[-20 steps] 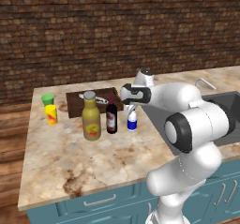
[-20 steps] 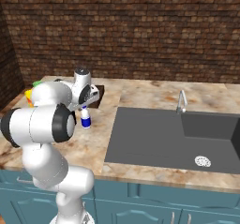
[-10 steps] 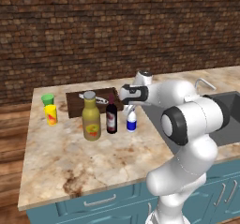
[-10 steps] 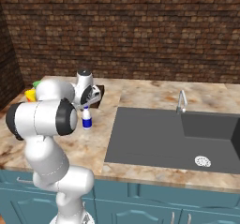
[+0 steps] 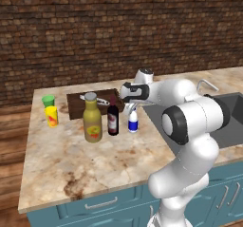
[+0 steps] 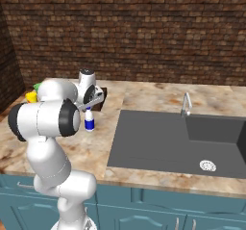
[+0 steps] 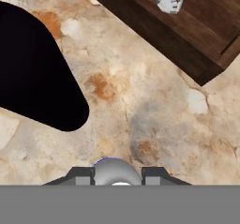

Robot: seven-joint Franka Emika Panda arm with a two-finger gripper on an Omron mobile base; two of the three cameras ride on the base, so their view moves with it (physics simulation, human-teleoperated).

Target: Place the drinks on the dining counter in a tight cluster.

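Scanning from the left of the left base view, the green and yellow cups (image 5: 50,111) stand near the bench (image 5: 71,164) edge, then the fat olive-yellow bottle (image 5: 92,122), with the wine bottle (image 5: 113,118) just beside it, both upright in front of a dark wooden board (image 5: 78,104). Next comes the small white blue-banded bottle (image 5: 133,122), upright and slightly apart from the wine bottle. The gripper (image 5: 131,108) sits directly over it, pointing down, and in the hand view its dark tips flank the bottle's rounded cap (image 7: 116,170), the jaws drawn in on the neck. The bottle's long axis runs vertically, in line with the gripper, so closing the cluster likely means carrying it left toward the wine bottle.
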